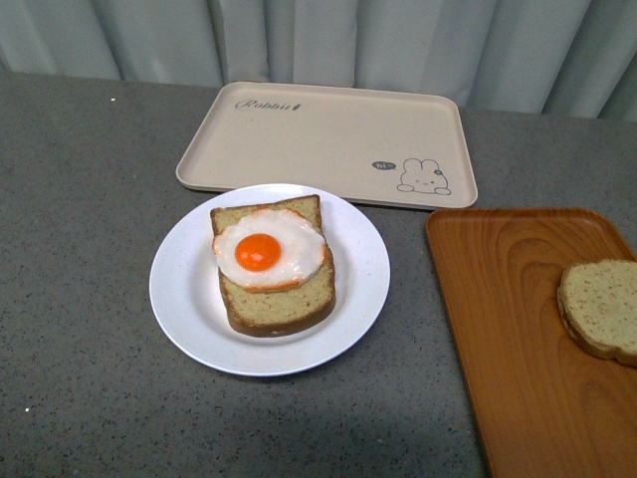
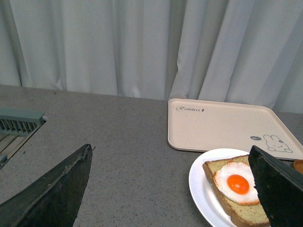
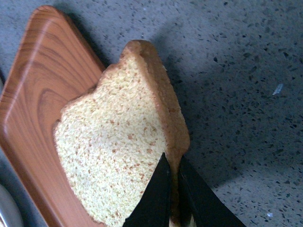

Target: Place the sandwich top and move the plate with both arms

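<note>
The white plate [image 1: 179,299] sits mid-table with a smaller bread slice [image 1: 284,304] bearing a fried egg [image 1: 267,249]. The sandwich top [image 1: 600,307], a speckled tan slice with a brown crust, shows at the right edge over the wooden tray [image 1: 508,339]. In the right wrist view my right gripper [image 3: 172,163] is shut on the sandwich top [image 3: 118,142], pinching its crust edge. My left gripper [image 2: 170,153] is open above the table, left of the plate [image 2: 201,187] and egg [image 2: 237,183]. Neither arm shows in the front view.
A beige tray with a rabbit drawing [image 1: 328,139] lies behind the plate. The orange-brown wooden tray fills the right front. Grey speckled tabletop [image 1: 80,249] surrounds them. Pale curtains [image 1: 328,40] hang behind. A grey vent [image 2: 19,122] sits at the far left in the left wrist view.
</note>
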{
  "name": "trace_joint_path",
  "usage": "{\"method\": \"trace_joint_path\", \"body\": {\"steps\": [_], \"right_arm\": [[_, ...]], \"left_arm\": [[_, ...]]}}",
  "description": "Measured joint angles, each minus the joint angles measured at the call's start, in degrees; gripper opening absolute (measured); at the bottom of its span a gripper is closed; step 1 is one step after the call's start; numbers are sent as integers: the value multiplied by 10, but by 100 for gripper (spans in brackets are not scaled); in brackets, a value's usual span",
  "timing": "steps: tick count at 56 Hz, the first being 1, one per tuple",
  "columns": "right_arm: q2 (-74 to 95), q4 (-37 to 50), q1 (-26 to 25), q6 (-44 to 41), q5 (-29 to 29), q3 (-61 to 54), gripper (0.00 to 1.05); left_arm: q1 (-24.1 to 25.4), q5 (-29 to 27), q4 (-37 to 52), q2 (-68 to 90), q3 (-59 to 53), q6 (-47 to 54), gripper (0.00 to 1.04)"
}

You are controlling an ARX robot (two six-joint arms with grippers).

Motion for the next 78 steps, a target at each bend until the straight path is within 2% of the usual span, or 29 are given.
{"method": "trace_joint_path", "body": {"steps": [16,26,41,56,70,78], "right_arm": [[-85,-1,18,19,-39,0,2],[-151,9,64,40,-78,-4,2],[-205,43,183,96,-92,-10,2],[-170,126,365,193,-57,-19,2],[-47,164,458,220,-18,37,2],[12,159,483,228,-3,86,2]], "left_arm": [[0,0,0,0,0,0,98],[0,0,0,0,0,0,98],[0,0,0,0,0,0,98],[0,0,0,0,0,0,98],[0,0,0,0,0,0,98],[0,0,0,0,0,0,98]]}}
